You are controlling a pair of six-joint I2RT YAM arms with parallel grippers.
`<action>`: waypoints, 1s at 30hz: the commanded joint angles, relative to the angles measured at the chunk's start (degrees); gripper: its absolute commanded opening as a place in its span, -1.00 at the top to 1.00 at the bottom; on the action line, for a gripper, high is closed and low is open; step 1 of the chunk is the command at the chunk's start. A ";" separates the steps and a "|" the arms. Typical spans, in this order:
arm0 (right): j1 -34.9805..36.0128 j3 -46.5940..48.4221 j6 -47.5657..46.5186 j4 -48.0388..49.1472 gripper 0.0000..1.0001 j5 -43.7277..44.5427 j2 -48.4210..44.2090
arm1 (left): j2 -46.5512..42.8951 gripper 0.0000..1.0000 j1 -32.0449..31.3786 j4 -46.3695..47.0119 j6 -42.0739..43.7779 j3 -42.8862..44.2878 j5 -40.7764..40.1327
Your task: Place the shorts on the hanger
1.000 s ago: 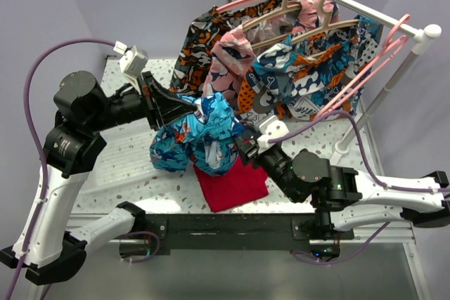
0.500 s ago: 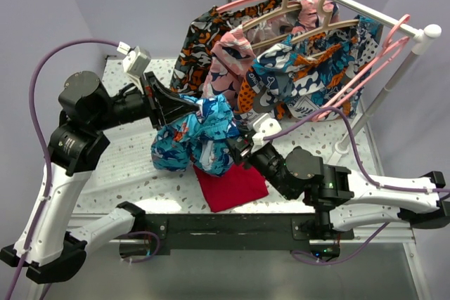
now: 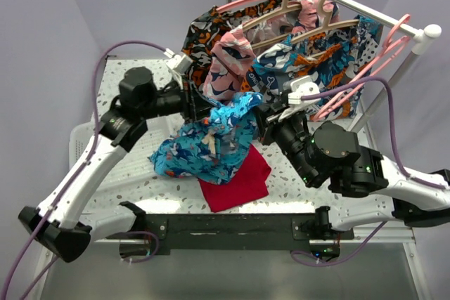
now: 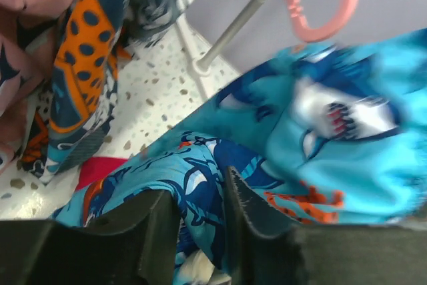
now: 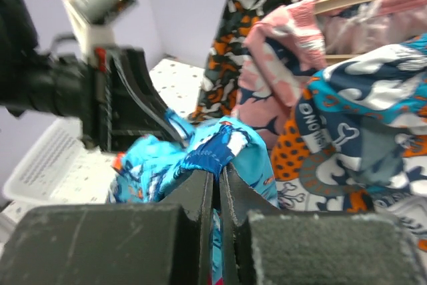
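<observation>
The turquoise printed shorts [image 3: 211, 145] hang in a bunch above the table, with their top edge lifted toward the rack. My right gripper [image 3: 259, 119] is shut on a fold of that top edge, and the right wrist view shows its jaws [image 5: 217, 175] pinched on the blue cloth [image 5: 153, 165]. My left gripper [image 3: 206, 107] is at the shorts' upper left. Its fingers [image 4: 200, 188] stand apart, with a loose fold of the shorts [image 4: 333, 165] lying between them. The pink hanger [image 3: 369, 64] hangs bare at the rail's right end. Its rounded lower end shows in the left wrist view.
A red cloth [image 3: 235, 182] lies on the table under the shorts. The rack rail [image 3: 351, 1] carries wooden hangers with patterned garments [image 3: 302, 72] just behind both grippers. The rack's post [image 3: 355, 128] stands at the right. A white basket [image 3: 79, 144] sits at the table's left edge.
My right gripper has shut on the shorts and lifted them toward the rack. The left arm has swung right and stretched out, and its jaws have parted. The shorts now hang longer.
</observation>
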 commanded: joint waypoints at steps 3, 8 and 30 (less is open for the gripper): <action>0.11 13.52 -1.77 -12.89 1.00 19.86 8.58 | 4.24 -0.26 -3.41 7.07 -1.02 -2.76 -11.06; -1.30 15.04 -12.32 -7.72 1.00 30.22 14.13 | -1.71 -0.56 -3.41 3.57 -0.40 -3.12 -20.99; -15.01 16.45 13.60 -30.31 1.00 2.62 17.22 | -15.36 -0.08 -25.21 10.48 -26.84 -35.80 -53.87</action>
